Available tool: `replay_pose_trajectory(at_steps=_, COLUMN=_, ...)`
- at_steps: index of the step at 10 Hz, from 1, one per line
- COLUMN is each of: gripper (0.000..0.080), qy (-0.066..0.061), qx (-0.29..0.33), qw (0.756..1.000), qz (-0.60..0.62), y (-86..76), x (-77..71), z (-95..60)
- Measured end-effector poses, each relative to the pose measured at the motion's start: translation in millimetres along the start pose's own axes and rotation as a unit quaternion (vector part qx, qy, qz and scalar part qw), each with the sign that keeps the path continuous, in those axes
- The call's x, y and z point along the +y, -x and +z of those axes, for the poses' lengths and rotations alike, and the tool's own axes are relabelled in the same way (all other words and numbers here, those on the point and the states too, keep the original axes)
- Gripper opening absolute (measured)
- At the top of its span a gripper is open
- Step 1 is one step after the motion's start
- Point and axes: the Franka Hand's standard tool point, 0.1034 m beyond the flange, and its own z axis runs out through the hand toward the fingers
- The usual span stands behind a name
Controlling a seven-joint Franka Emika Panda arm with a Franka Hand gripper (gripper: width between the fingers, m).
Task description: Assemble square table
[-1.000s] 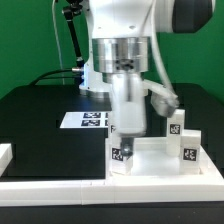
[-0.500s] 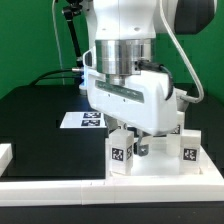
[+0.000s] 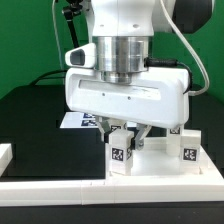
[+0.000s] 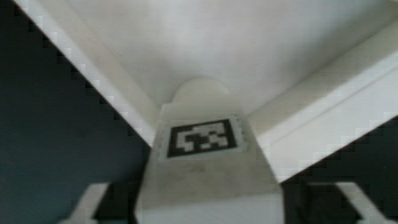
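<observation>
The white square table top [image 3: 158, 168] lies at the exterior view's right with its raised rim up. A white tagged leg block [image 3: 120, 156] stands upright at its near left corner. My gripper [image 3: 126, 140] hangs straight over this leg, broad side to the camera, with a finger on each side of the leg's upper part. In the wrist view the leg [image 4: 201, 138] stands between the fingers [image 4: 89, 205], with a dark gap on each side, so my gripper [image 4: 208, 208] is open around it. Two more legs [image 3: 187, 149] [image 3: 175, 125] stand at the top's right side.
The marker board [image 3: 82, 120] lies on the black table behind the gripper. A long white border rail [image 3: 60, 186] runs along the front, and a white piece [image 3: 5, 153] shows at the left edge. A green wall stands behind.
My gripper has turned about a sixth of a turn about its vertical axis over the leg, from narrow side to broad side. The leg's tag still faces the camera.
</observation>
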Motion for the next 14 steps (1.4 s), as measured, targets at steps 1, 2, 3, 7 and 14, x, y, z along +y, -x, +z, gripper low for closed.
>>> replay_pose_trajectory(at_steps=1, gripper=0.0291, qy=0.001, qx=-0.001, qw=0.999, qz=0.041, y=0.1, x=1.8, z=0.6)
replay_pose_trajectory(at_steps=2, gripper=0.0291, qy=0.001, qx=-0.001, qw=0.997, qz=0.073, y=0.2, x=2.4, z=0.9)
replay_pose_trajectory(at_steps=3, gripper=0.0291, qy=0.002, qx=-0.001, qw=0.991, qz=0.131, y=0.0, x=3.0, z=1.0)
replay_pose_trajectory(at_steps=7, gripper=0.0291, qy=-0.007, qx=-0.032, qw=0.898, qz=0.438, y=0.6, x=5.1, z=1.5)
replay_pose_trajectory(at_steps=14, gripper=0.062, qy=-0.013, qx=-0.014, qw=0.928, qz=0.373, y=0.5, x=0.2, z=2.8)
